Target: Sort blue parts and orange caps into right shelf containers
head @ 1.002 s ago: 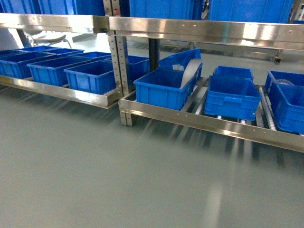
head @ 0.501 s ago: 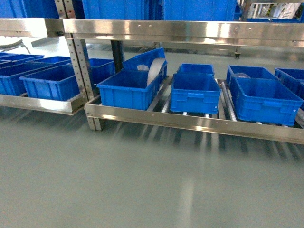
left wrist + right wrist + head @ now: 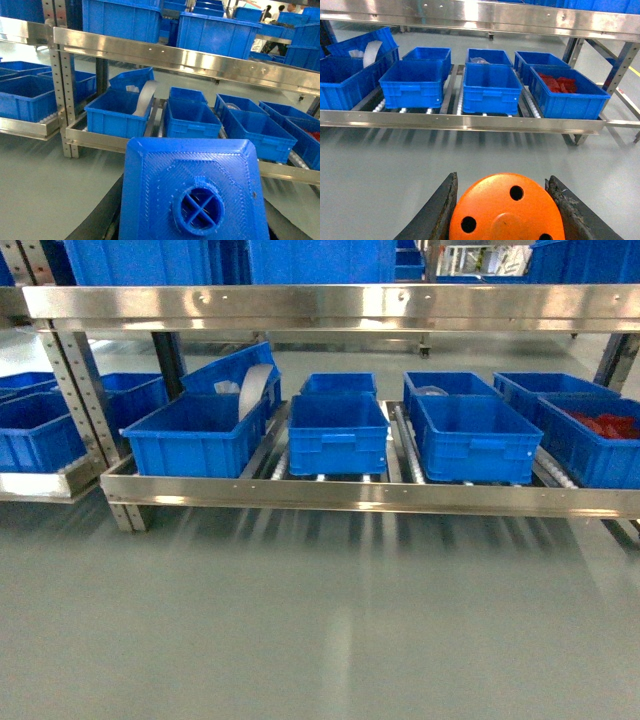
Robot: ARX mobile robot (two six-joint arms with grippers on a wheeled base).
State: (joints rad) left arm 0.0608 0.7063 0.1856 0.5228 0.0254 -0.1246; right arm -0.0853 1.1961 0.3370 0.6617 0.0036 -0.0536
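Right now my right gripper (image 3: 502, 210) is clamped on an orange cap (image 3: 506, 210); its dark fingers (image 3: 440, 210) press the cap from both sides, and the cap's flat top with its small holes faces the wrist camera. On the left wrist view a blue part (image 3: 192, 192) fills the lower frame, its round stud toward the lens. I take it that my left gripper is carrying it, as its dark fingers show on both sides of the part.

Well beyond both sets of fingers stands the shelf (image 3: 380, 495), its shiny front rail running across my head view. On its rollers sit the blue crates (image 3: 470, 437), side by side. The crate farthest right (image 3: 567, 95) of the fingers holds red pieces.
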